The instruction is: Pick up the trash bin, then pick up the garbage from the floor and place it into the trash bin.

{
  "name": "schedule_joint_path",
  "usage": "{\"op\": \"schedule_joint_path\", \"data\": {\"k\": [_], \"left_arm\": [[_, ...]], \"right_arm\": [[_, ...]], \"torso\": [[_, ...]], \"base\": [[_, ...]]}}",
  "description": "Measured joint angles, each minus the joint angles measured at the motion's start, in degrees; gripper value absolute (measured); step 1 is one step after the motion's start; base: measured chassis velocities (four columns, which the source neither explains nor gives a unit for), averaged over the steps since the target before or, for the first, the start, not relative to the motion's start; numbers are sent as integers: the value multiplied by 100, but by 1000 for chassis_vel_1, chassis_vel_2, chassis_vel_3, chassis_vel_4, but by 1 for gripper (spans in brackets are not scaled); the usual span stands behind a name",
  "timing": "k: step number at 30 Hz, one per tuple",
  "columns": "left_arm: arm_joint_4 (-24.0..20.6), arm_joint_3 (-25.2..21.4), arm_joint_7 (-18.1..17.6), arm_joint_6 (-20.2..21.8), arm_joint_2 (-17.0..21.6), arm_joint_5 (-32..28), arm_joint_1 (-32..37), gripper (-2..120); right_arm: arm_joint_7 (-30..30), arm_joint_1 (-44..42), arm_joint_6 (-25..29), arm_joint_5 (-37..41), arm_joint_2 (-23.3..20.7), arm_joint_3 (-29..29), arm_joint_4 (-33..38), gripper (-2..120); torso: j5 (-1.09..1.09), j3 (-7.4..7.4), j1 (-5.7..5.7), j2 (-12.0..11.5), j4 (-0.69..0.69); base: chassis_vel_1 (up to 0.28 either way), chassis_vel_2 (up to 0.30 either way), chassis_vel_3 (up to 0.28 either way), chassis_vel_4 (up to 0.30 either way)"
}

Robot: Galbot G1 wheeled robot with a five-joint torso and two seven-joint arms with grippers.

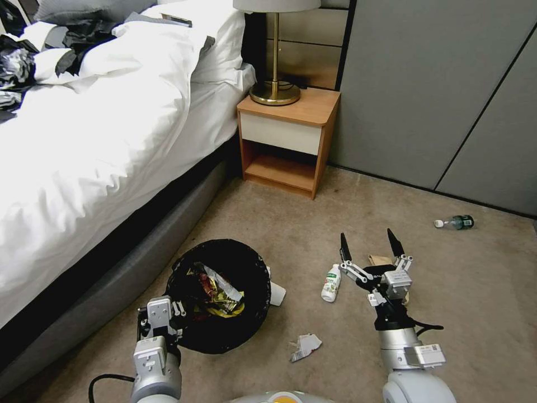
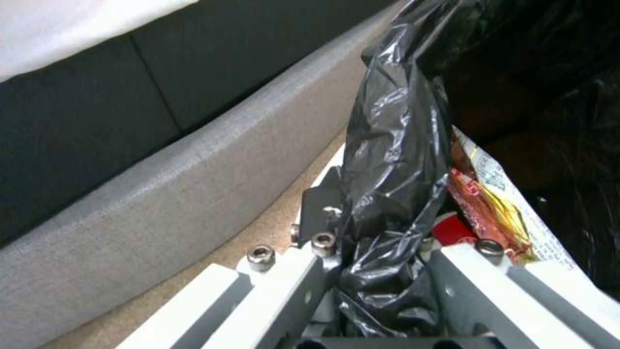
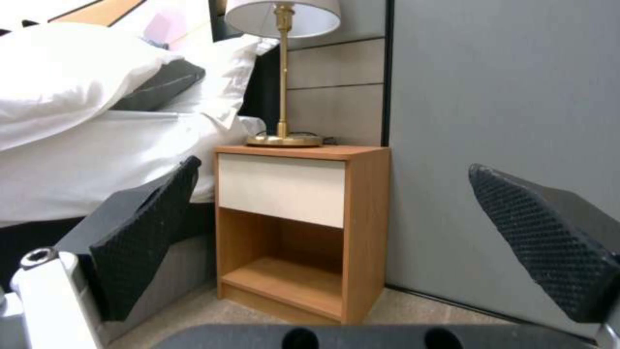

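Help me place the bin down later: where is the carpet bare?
Bare carpet lies between the nightstand and the trash bin, and right of the right hand below the far bottle. Crowded: white bottle, torn paper.

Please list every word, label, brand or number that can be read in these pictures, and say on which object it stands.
No text can be read with certainty.
White bottle: green label, print too small to read.
Snack wrappers in the trash bin: small print, too blurred to read.
Dark bottle: label too small to read.
Sticker on the right arm: too small to read.
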Motion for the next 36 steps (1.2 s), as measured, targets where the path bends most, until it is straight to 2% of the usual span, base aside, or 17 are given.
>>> {"op": "schedule_joint_path", "data": {"k": [17, 21, 23, 24, 26, 29, 30, 31, 34, 36], "left_arm": [[0, 0, 0, 0, 0, 0, 0, 1], [0, -1, 0, 0, 0, 0, 0, 1], [0, 0, 1, 0, 0, 0, 0, 1], [0, 0, 1, 0, 0, 0, 0, 1], [0, 0, 1, 0, 1, 0, 0, 1], [0, -1, 1, 0, -1, 0, 0, 1], [0, -1, 0, 0, 0, 0, 0, 1], [0, 0, 1, 0, 0, 0, 0, 1], [0, 0, 1, 0, 0, 0, 0, 1], [0, -1, 0, 0, 0, 0, 0, 1]], "right_arm": [[0, 0, 0, 0, 0, 0, 0, 100], [35, 106, -81, 41, -83, -113, -9, 100], [187, 637, -540, 246, -477, -673, -92, 100], [187, 637, -540, 246, -477, -673, -92, 100], [320, 1089, -932, 429, -815, -1148, -165, 100], [349, 1296, -1099, 521, -972, -1351, -198, 100], [250, 1397, -1156, 581, -1057, -1418, -226, 100], [-178, 1548, -1269, 701, -1367, -1553, -473, 100], [-298, 1608, -1269, 704, -1489, -1632, -639, 100], [-539, 1718, -1312, 701, -1744, -1813, -946, 100]], "torso": [[0, 0, 0, 0, 0], [-1, 0, 0, 0, -4], [1, 0, 0, 0, 0], [1, 0, 0, 0, 0], [1, 0, 0, 0, 3], [1, 1, 0, 0, 6], [0, 1, 0, 0, 1], [0, 0, 0, 0, -1], [0, 0, 0, 0, -1], [0, 1, 0, 0, 0]], "base": [[0, 0, 0, 0], [0, 0, 0, 0], [0, 0, 0, 0], [0, 0, 0, 0], [0, 0, 0, 0], [0, 0, 0, 0], [0, 0, 0, 0], [0, 0, 0, 0], [0, 0, 0, 0], [0, 0, 0, 0]]}}
